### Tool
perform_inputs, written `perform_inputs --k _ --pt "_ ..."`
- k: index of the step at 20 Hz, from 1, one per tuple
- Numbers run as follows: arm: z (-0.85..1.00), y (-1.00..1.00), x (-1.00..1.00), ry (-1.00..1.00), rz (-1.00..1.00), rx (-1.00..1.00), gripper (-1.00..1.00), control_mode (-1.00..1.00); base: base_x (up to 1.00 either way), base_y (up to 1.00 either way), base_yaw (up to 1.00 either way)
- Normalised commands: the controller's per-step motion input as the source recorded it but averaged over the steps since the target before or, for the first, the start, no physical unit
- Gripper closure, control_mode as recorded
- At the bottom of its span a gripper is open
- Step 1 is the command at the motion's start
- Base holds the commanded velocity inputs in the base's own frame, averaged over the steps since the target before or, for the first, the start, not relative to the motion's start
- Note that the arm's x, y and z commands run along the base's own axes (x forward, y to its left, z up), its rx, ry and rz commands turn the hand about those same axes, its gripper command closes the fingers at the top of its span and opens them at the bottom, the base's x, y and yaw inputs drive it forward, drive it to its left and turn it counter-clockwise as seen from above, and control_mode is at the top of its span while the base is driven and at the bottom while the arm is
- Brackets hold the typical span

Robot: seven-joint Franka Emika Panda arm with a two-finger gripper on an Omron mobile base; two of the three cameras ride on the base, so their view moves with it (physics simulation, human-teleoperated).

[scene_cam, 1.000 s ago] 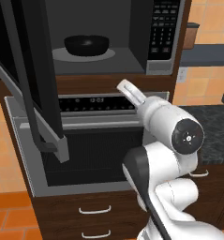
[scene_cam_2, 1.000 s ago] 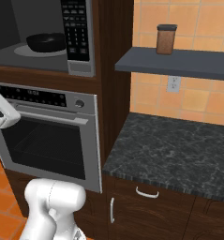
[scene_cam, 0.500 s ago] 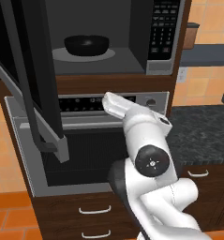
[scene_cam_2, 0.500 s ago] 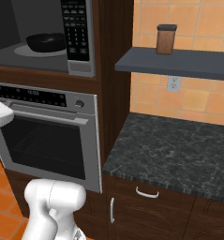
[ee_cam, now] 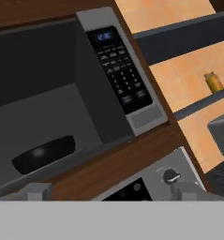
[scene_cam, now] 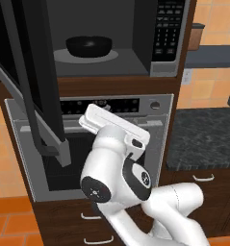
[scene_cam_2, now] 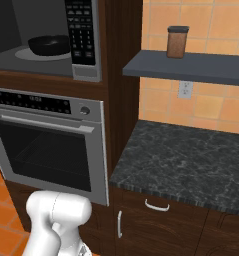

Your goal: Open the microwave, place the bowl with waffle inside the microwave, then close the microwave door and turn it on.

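The microwave stands open, its cavity lit grey. The microwave door is swung out to the left, with its black bar handle toward me. Inside, on the round plate, sits the black bowl; I cannot make out the waffle in it. My hand hangs in front of the oven's control panel, below the cavity and well short of the bowl. My gripper is open, with its tips wide apart and nothing between them. It looks up at the keypad.
A silver oven sits right under the microwave. To the right lie a dark stone counter and a grey shelf with a brown jar. Wooden drawers run below.
The arm has swung left and a little down, carrying the hand from the oven panel's right part to its left. The bowl and the open door have not moved.
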Motion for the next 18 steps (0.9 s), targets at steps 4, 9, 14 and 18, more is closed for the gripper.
perform_inputs --k 4,9,14,18 --pt "-0.60 0.00 0.28 -0.36 -0.07 -0.01 -1.00 -1.00 0.00 0.00 0.00" --pt "-0.53 0.15 0.17 -0.37 -0.04 -0.02 -1.00 -1.00 0.00 0.00 0.00" --pt "-0.06 0.46 -0.28 -0.31 0.00 0.01 -1.00 -1.00 0.00 0.00 0.00" --pt "0.00 0.65 -0.33 -0.21 -0.01 0.00 1.00 -1.00 0.00 0.00 0.00"
